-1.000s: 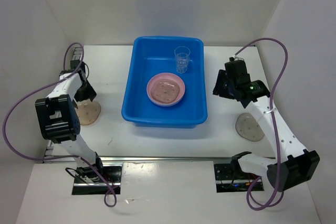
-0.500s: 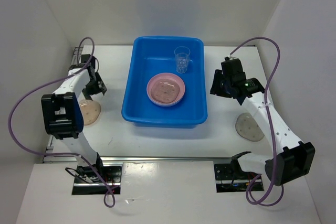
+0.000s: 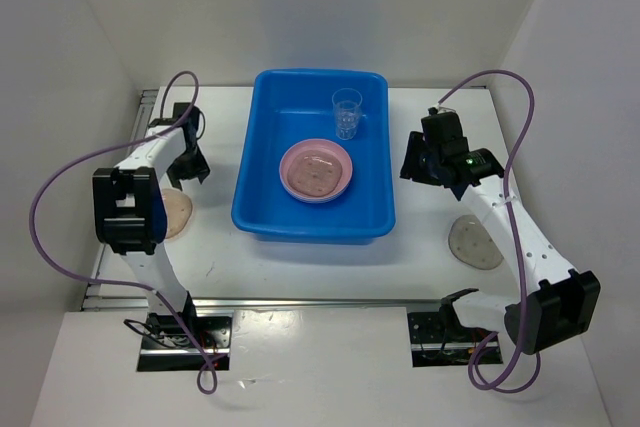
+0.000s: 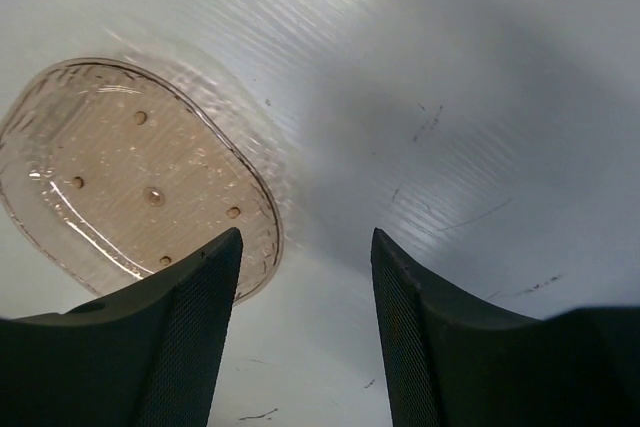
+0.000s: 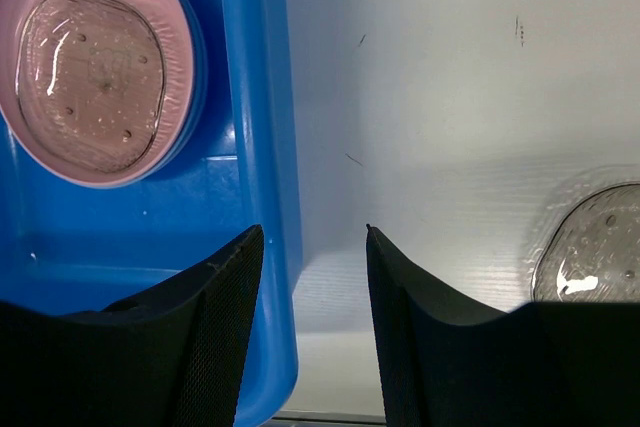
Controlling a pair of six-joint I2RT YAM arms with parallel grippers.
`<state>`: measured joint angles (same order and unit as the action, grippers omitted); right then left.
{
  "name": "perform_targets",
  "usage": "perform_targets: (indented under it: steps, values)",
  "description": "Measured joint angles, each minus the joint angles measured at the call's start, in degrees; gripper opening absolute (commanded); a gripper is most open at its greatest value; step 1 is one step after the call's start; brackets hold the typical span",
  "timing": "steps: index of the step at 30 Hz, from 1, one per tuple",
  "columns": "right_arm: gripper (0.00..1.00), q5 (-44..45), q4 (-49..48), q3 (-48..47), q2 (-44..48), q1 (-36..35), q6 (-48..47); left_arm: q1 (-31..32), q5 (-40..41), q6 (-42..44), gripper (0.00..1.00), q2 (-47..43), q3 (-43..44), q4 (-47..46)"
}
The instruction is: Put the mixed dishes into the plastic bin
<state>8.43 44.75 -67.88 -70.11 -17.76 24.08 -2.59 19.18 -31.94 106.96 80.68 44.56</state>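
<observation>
The blue plastic bin [image 3: 248, 172] stands mid-table. In it lie a pink plate [image 3: 340, 183] with a clear speckled plate [image 3: 316, 169] on top, and an upright clear cup [image 3: 347, 112]. A beige speckled plate [image 3: 178, 213] lies on the table left of the bin, and another [image 3: 474, 243] lies to its right. My left gripper [image 3: 190, 169] is open and empty just beyond the left plate [image 4: 130, 172]; in the left wrist view its jaws [image 4: 306, 237] hang over bare table. My right gripper [image 3: 414, 163] is open and empty beside the bin's right wall [image 5: 262, 147].
White walls close in the table on the left, back and right. The right wrist view shows the pink plate [image 5: 185, 67] inside the bin and the right speckled plate [image 5: 595, 247] at the frame's edge. Purple cables loop over both arms.
My left gripper has swung from over the left plate towards the back and right, off the plate. My right gripper shifted slightly left towards the bin, then held still.
</observation>
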Motion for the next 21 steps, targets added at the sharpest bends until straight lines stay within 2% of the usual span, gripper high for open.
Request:
perform_targets:
  steps: [2,6,21]
  values:
    - [0.52,0.15,0.0,0.0,0.0,0.0,0.0,0.0,1.44,0.09,0.62,-0.09,0.11,0.31]
    - [0.52,0.24,0.0,0.0,0.0,0.0,0.0,0.0,3.13,0.26,0.55,-0.11,-0.61,0.7]
    - [0.52,1.44,0.0,0.0,0.2,0.0,0.0,0.0,3.78,0.31,0.41,2.49,-3.65,0.24]
